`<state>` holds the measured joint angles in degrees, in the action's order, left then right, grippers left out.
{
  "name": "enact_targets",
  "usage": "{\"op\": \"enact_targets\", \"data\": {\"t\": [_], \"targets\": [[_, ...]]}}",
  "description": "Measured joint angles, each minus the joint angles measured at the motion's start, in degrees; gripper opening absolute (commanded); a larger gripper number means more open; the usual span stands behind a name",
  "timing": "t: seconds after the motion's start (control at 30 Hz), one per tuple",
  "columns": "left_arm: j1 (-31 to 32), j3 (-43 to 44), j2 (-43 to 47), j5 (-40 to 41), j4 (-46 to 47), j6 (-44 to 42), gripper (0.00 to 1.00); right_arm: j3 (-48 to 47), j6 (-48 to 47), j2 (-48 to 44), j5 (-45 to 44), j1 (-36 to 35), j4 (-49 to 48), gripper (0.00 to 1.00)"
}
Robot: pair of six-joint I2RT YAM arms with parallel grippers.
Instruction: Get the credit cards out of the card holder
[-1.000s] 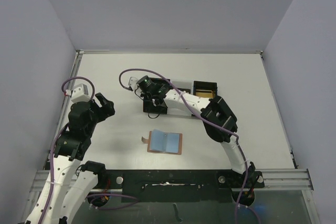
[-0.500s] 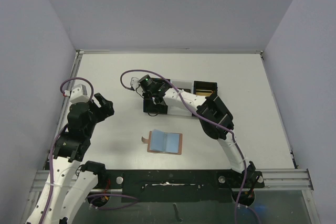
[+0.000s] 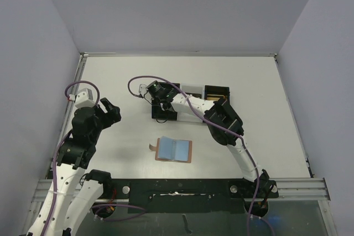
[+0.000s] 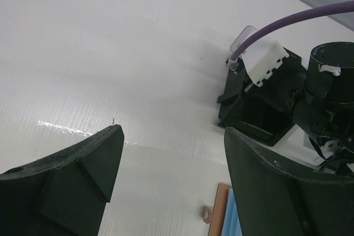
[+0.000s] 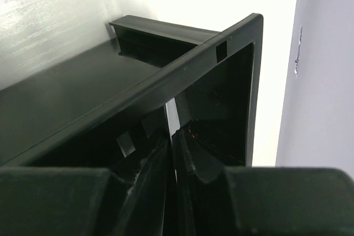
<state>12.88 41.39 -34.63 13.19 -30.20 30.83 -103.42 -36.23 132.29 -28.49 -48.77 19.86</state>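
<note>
The card holder [image 3: 174, 150] lies open on the table, blue lining up, side tab at its left; its pockets look flat. Its brown edge and tab also show in the left wrist view [image 4: 221, 214]. My right gripper [image 3: 162, 110] reaches down into the left compartment of the black tray [image 3: 166, 115]. It is just starting to open around a thin credit card [image 5: 172, 115] held edge-on inside that compartment; I cannot tell its colour. A gold credit card [image 3: 215, 98] lies in the tray's right compartment. My left gripper [image 3: 110, 112] is open and empty, left of the tray and above the table.
The tray's middle compartment [image 3: 191, 89] is whitish; I cannot tell whether a card lies in it. The tray's left end also shows in the left wrist view [image 4: 260, 117], under the right wrist. Grey walls enclose the table on three sides.
The right gripper has moved down and slightly right over the tray's left compartment, now starting to open. The left arm and the card holder have barely moved.
</note>
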Motion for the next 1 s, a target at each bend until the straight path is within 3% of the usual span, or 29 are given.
{"op": "enact_targets", "data": {"t": [0.23,0.53,1.0], "targets": [[0.0,0.0,-0.52,-0.61,-0.02,0.0,0.73,0.0,0.46,0.0,-0.02,0.17,0.07,0.24],[-0.24,0.0,-0.52,-1.07,0.0,0.0,0.73,-0.09,1.55,-0.02,0.24,0.81,0.07,0.46],[-0.26,-0.02,-0.74,-1.75,0.0,-0.02,0.73,-0.09,4.52,-0.63,4.55,1.49,2.36,0.58]]}}
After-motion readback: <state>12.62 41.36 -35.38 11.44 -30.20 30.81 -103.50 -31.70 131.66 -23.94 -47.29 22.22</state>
